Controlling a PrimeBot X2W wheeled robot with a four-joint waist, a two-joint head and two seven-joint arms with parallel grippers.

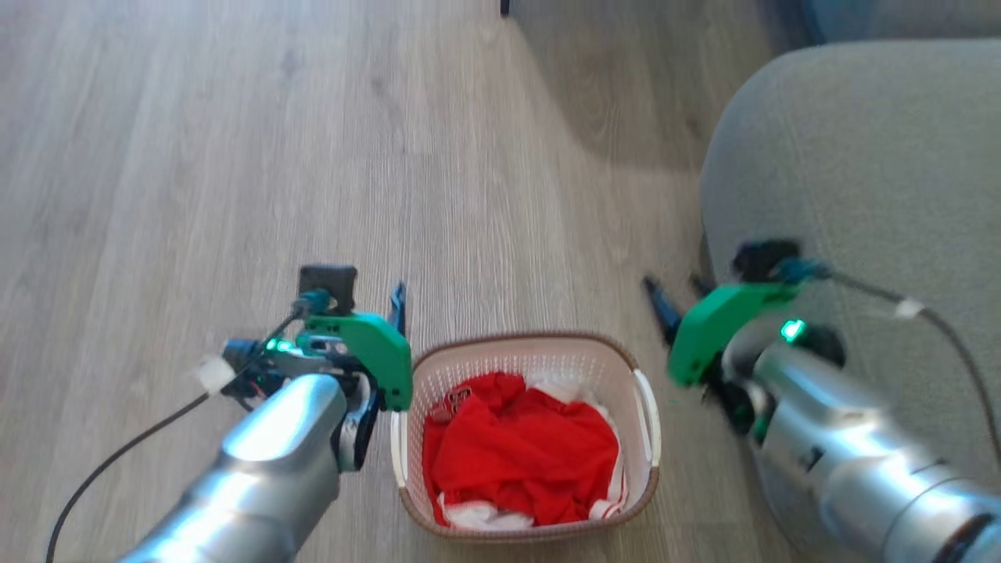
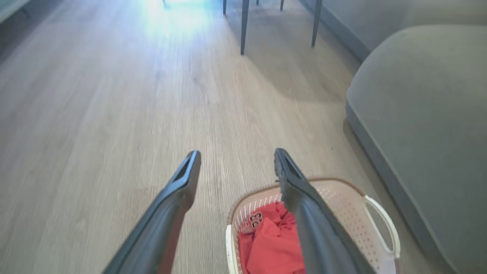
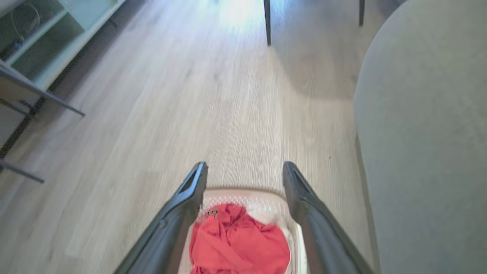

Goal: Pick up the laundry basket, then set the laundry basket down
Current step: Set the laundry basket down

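The laundry basket [image 1: 547, 361], cream with a brown rim and white side handles [image 1: 651, 410], stands on the wooden floor at the bottom centre of the head view, with red and white clothes [image 1: 520, 453] inside. My left gripper [image 2: 236, 158] hovers open by the basket's left side with nothing between its fingers. My right gripper [image 1: 679, 301] is open on the basket's right side, apart from the handle. Each wrist view looks down past its fingers at the basket's far wall [image 2: 342, 205] [image 3: 247, 196].
A large grey upholstered seat [image 1: 860, 156] rises close to the right of the basket and of my right arm. Dark furniture legs [image 2: 243, 26] stand farther ahead. A pale shelf unit [image 3: 45, 38] lines the left side. Bare wooden floor [image 1: 235, 156] stretches ahead and left.
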